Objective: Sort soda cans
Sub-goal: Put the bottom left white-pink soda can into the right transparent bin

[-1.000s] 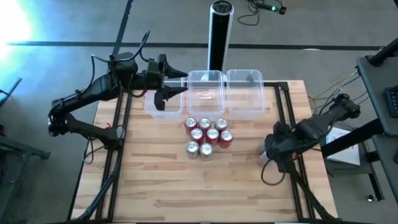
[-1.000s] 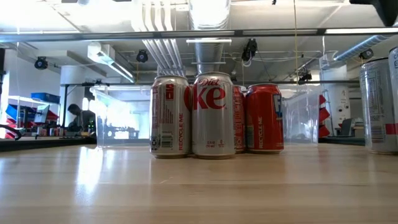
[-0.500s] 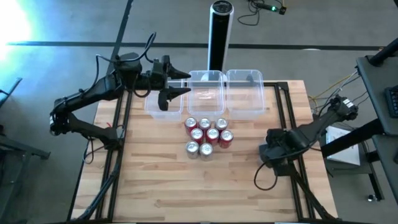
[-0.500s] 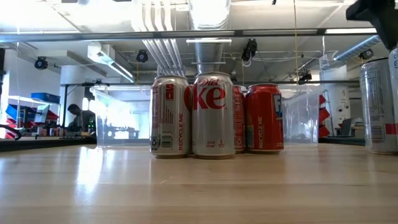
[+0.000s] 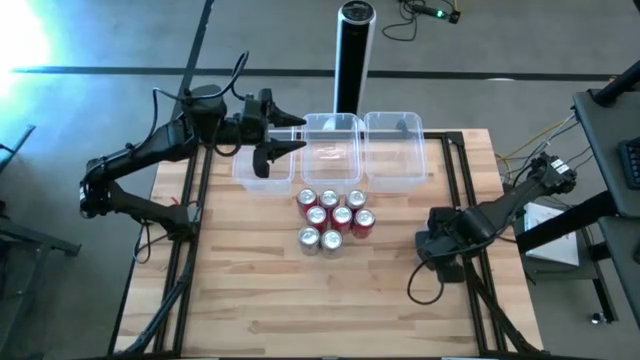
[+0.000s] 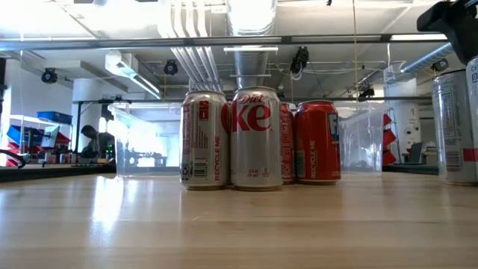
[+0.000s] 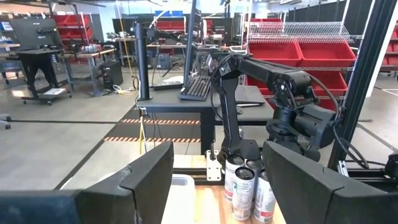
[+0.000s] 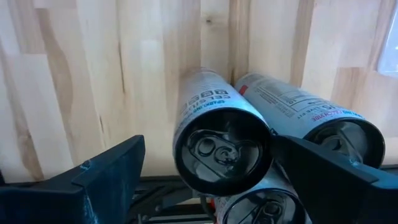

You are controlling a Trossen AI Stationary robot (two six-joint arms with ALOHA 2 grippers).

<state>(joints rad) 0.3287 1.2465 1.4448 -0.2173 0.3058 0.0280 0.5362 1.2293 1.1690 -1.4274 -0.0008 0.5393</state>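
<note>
A cluster of red and silver soda cans [image 5: 331,219] stands upright mid-table, seen in the low view as cans [image 6: 254,138]. More silver cans stand near the table's right edge; one of them [image 6: 455,127] shows in the low view. My right gripper [image 5: 438,245] hangs over that group, open, pointing down. In its wrist view the right gripper [image 8: 208,152] has one finger on either side of a silver can's top [image 8: 221,149], apart from it. My left gripper [image 5: 275,148] is open above the left clear tub [image 5: 262,170].
Three clear tubs sit in a row at the far side: left, middle [image 5: 330,150] and right [image 5: 396,150]. A tall black cylinder post [image 5: 352,50] stands behind them. Two further silver cans [image 8: 311,124] crowd beside the one between my right fingers. Bare wood lies along the table's near side.
My right gripper has shifted a little toward the table's left and come down over the cans at the right edge, entering the low view's upper corner. My left gripper has moved slightly right over the left tub. The cans have kept still.
</note>
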